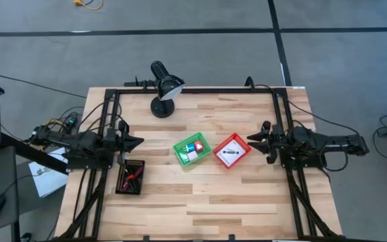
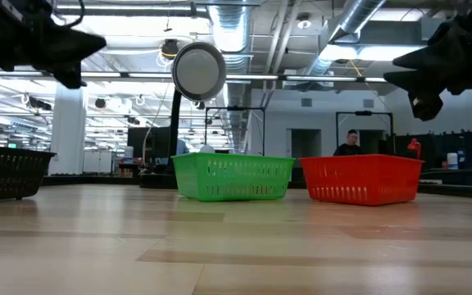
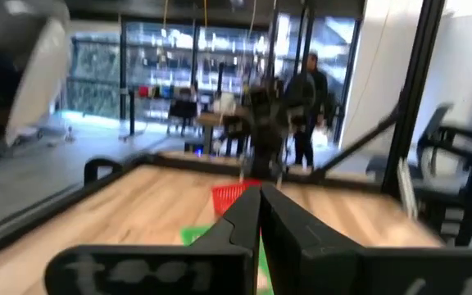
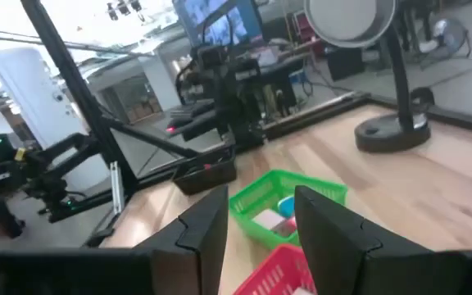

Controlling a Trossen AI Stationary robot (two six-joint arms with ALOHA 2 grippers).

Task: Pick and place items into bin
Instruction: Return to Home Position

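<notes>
The pale butcher-block wooden table (image 1: 200,202) is smooth, with a soft satin sheen and plank grain showing. At its centre the green lattice plastic bin (image 2: 232,179) and, at three o'clock of it, the red lattice plastic bin (image 2: 359,182) look lightly glossy. The black lattice bin (image 2: 6,172) at eight o'clock is duller. The black desk lamp (image 1: 168,87) at twelve has a glossy shade. The thin black metal frame (image 1: 200,91) looks matt.

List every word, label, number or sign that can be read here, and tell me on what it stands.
No text can be read in any view.
Pale marks on the body of the left gripper: blurred, unreadable.
Black mark on the white card in the red mesh plastic basket: too small.
Bright monitor screen beside the table: blurred.
</notes>
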